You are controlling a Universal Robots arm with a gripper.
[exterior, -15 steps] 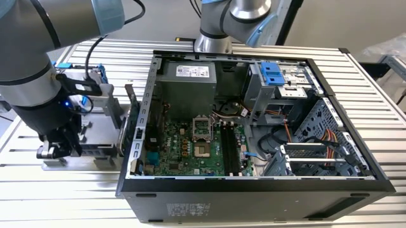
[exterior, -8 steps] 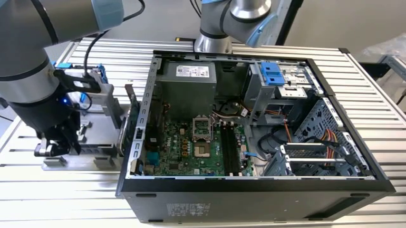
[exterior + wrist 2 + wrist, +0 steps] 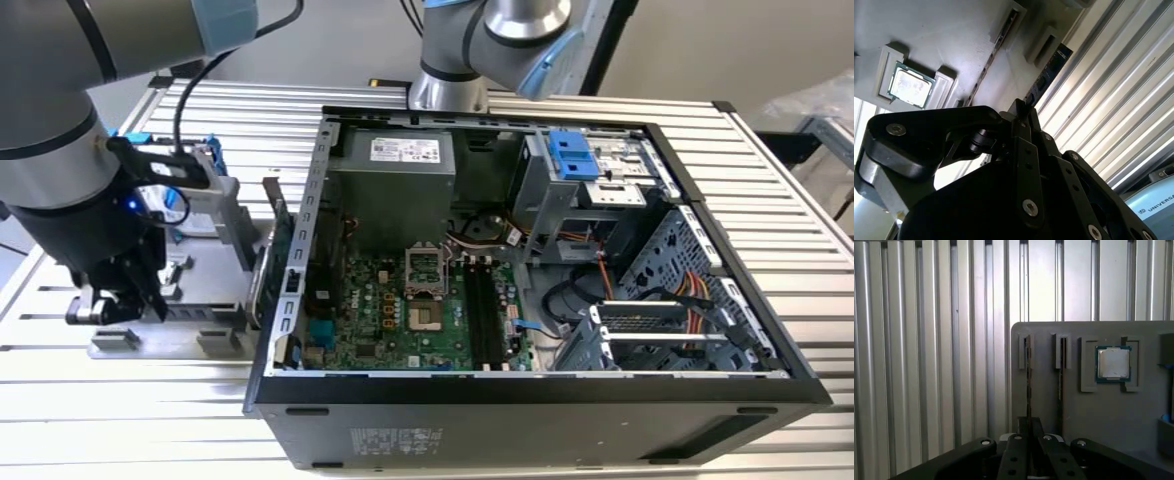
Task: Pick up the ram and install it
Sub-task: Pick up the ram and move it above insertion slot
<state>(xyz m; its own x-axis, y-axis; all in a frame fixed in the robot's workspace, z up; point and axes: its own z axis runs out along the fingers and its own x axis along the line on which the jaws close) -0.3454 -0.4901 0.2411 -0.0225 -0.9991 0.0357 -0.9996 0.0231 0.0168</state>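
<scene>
The ram (image 3: 1028, 380) is a thin dark stick held on edge above a slot of the grey holder plate (image 3: 1094, 415). In the second wrist view the ram (image 3: 1050, 70) shows a row of small chips. My gripper (image 3: 1028, 423) sits near the middle of it, with both black fingers pressed against its two faces. The second wrist view shows the same grip, gripper (image 3: 1024, 107). In the exterior view my gripper (image 3: 127, 300) is low over the holder plate (image 3: 200, 335), at the exterior view's left of the open computer case (image 3: 534, 400). The black motherboard slots (image 3: 483, 315) lie inside the case.
A second thin stick (image 3: 1060, 370) stands in the neighbouring slot. A square silver processor chip (image 3: 1113, 363) rests in a pocket of the plate. A blue-framed drive (image 3: 200, 190) stands behind the plate. A second robot arm (image 3: 481, 50) rises behind the case. The table is ribbed metal.
</scene>
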